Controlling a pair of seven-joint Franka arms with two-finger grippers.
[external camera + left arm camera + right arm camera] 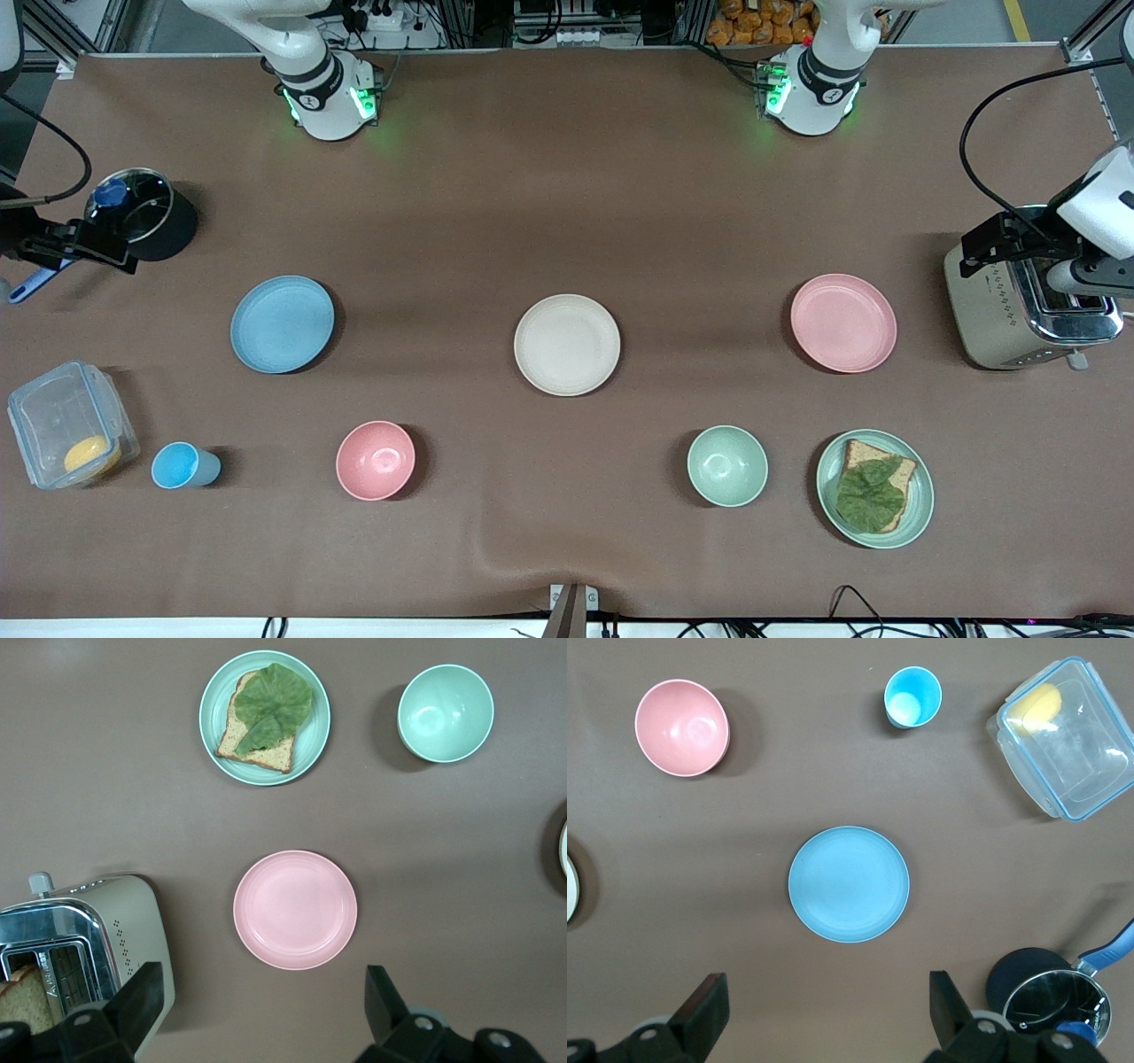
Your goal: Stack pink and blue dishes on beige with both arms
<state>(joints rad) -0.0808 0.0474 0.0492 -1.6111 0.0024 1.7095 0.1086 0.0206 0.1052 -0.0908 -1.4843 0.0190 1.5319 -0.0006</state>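
Three flat plates lie in a row across the middle of the table. The beige plate (567, 344) is in the centre. Toward the right arm's end lies the light blue plate (282, 323) (849, 883), and toward the left arm's end the pale pink plate (842, 322) (295, 909). All three are bare and apart from each other. My left gripper (1005, 237) (263, 992) hangs open over the toaster's edge, beside the pink plate. My right gripper (78, 245) (826, 992) hangs open beside the black pot, holding nothing, with the blue plate ahead of it.
A toaster (1028, 306) stands at the left arm's end. Nearer the front camera sit a green plate (917, 501) with toast and lettuce, a green bowl (727, 465), a pink bowl (376, 460), a blue cup (182, 466) and a clear container (71, 424). A lidded black pot (146, 213) stands by the right gripper.
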